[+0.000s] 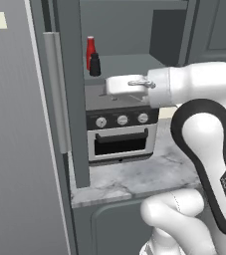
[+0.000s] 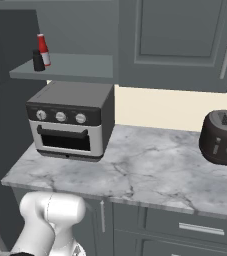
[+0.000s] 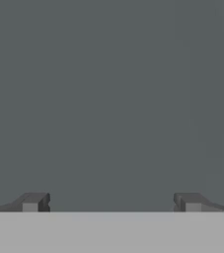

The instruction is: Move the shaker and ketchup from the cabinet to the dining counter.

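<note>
Your tool point(image 3: 111, 202) stands released, its two dark fingertips point(image 3: 33, 201) set wide apart with nothing between them, and ahead of it you see a plain grey surface. In the left base view the white arm point(image 1: 204, 144) rises from the lower right and reaches across in front of the toaster oven point(image 1: 118, 132). The ketchup point(image 1: 90, 50), a small red bottle, stands upright on the inner shelf point(image 2: 80, 66) of the open cabinet point(image 1: 134, 30), toward the shelf's left end. The shaker point(image 1: 95, 64), small and black, stands upright just beside the ketchup and nearer to you; whether the two touch you cannot tell. From the right base view you find the same pair, ketchup point(image 2: 43, 50) and shaker point(image 2: 38, 60), near the shelf's left edge, directly above the toaster oven. That oven sits on the marble counter point(image 2: 145, 170), with a dark toaster point(image 2: 222, 137) well apart from it at the counter's right end.
</note>
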{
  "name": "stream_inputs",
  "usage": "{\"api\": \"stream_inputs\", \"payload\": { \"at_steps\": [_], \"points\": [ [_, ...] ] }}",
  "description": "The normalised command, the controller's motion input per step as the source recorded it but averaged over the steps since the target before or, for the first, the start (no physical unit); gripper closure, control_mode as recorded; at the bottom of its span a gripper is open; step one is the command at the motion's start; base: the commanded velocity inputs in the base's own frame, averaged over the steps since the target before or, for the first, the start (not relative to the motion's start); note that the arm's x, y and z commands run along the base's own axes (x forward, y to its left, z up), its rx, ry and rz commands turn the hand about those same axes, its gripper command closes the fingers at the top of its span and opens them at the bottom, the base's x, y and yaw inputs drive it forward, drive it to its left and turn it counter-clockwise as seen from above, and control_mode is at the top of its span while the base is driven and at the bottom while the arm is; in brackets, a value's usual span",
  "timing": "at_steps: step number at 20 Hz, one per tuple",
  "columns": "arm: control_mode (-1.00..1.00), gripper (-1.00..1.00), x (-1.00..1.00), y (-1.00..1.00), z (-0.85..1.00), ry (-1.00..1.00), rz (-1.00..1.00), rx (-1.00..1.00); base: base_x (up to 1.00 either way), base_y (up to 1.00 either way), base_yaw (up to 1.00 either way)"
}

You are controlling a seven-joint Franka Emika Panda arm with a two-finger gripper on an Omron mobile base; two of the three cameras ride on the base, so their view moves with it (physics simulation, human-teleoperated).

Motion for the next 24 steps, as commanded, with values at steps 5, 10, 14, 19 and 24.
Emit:
{"api": "stream_inputs", "payload": {
  "at_steps": [5,10,14,19,24],
  "points": [
    [-1.0,-1.0,0.06,-0.49,0.18,0.0,-0.2,-0.21,0.0,0.0,0.0],
    [-1.0,-1.0,0.08,-0.47,0.12,-0.03,-0.19,-0.22,0.0,0.0,0.0],
    [-1.0,-1.0,0.25,-0.46,0.04,-0.06,-0.14,-0.24,0.0,0.0,0.0],
    [-1.0,-1.0,0.34,-0.5,0.04,-0.11,-0.05,-0.15,0.0,0.0,0.0],
    [-1.0,-1.0,0.38,-0.33,-0.03,-0.08,-0.03,-0.12,0.0,0.0,0.0]
  ]
}}
